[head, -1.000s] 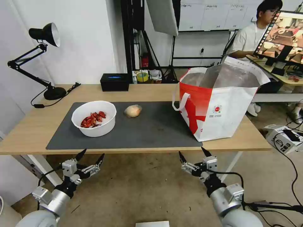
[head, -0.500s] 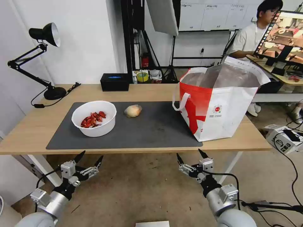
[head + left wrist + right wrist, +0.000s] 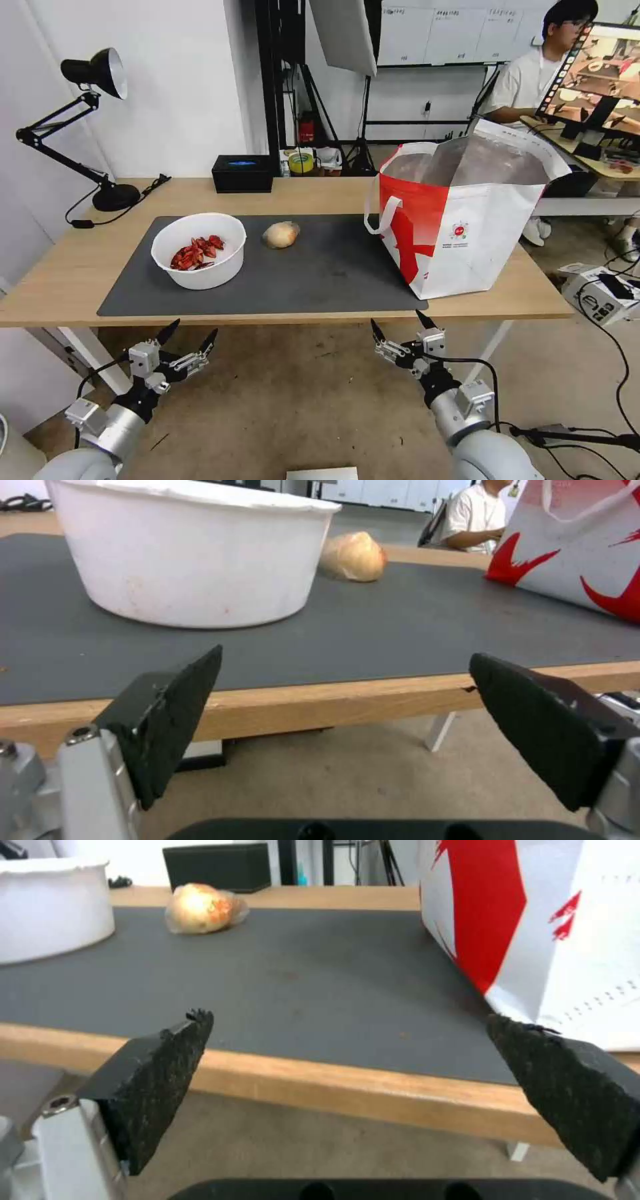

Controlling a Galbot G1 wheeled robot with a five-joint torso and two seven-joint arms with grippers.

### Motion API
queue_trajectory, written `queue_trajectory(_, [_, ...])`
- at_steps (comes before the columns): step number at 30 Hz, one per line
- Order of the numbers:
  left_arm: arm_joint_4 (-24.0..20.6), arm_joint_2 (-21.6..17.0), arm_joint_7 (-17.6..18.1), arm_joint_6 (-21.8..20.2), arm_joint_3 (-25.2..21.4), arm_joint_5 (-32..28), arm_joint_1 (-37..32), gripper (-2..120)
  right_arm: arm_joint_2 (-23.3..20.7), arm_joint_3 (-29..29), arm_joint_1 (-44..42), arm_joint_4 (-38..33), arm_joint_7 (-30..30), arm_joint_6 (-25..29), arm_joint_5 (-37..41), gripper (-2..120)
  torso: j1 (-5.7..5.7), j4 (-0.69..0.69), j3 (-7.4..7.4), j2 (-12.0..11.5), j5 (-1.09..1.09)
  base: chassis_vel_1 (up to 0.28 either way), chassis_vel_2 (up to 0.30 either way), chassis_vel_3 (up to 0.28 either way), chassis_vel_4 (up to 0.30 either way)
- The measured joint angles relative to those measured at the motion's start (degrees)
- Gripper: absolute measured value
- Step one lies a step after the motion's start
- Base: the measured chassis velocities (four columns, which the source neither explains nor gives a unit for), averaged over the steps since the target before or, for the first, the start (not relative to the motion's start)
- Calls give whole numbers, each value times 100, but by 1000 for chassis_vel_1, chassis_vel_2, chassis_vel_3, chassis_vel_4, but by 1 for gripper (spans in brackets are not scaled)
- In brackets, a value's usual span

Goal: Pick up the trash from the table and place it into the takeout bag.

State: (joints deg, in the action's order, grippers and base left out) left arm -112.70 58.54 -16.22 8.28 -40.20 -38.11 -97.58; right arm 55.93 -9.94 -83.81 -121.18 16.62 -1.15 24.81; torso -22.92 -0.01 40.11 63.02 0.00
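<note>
Both grippers hung low in front of the table's (image 3: 80, 267) near edge, about level with the top, and neither held a thing. Left gripper (image 3: 190, 331) sat with its black fingers (image 3: 175, 715) spread wide, out before the white bowl (image 3: 199, 250). Right gripper (image 3: 399, 322) was likewise splayed open, fingers (image 3: 157, 1075) well apart, just short of the edge near the takeout bag (image 3: 460, 220).

Up on the dark grey mat (image 3: 320, 273), the bowl showed red shells (image 3: 195, 253) inside. Just beside it, toward the bag, lay the round tan lump (image 3: 281, 234), apart from the bowl. The bag stood upright and open at the right end of the table, foil lining showing, its base partly on the mat. A black box (image 3: 243, 173) sat at the far edge, a desk lamp (image 3: 93, 73) off to the left.
</note>
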Motion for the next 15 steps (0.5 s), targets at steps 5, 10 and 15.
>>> queue_trajectory(5, [47,4,-6,0,8,30,37,100,-40,328,558,158,8,67,513,100,0,1,0,0,0,0,0,0,0])
queue_trajectory(10, [83,35,-1,2,52,48,100,100,-136,908,1405,549,14,58,880,100,0,0,0,0,0,0,0,0,0])
queue_trajectory(15, [129,57,2,2,69,73,114,100,-120,1378,2243,906,28,22,1090,100,0,1,0,0,0,0,0,0,0])
